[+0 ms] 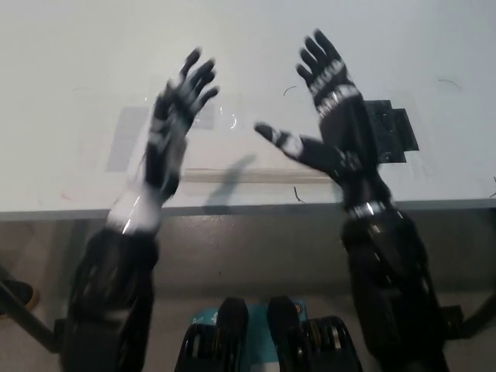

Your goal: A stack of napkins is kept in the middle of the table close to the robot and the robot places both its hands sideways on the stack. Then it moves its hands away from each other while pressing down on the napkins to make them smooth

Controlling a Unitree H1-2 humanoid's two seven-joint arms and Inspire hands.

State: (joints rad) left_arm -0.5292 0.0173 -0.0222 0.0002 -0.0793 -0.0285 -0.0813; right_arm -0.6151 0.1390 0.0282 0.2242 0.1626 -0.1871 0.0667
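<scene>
A flat white stack of napkins [256,163] lies near the table's front edge, partly hidden behind both hands. My left hand [174,116] is raised above the stack's left end, open with fingers spread and pointing away from me. My black right hand [329,108] hovers over the stack's right end, also open, fingers spread and thumb stretched toward the middle. Both hands look blurred and hang above the napkins; their shadow falls on the stack. Neither holds anything.
A grey taped patch [128,139] lies on the white table [248,46] left of the stack. A black taped patch [391,128] lies to its right, partly behind my right arm. The table's front edge [248,208] runs just below the stack.
</scene>
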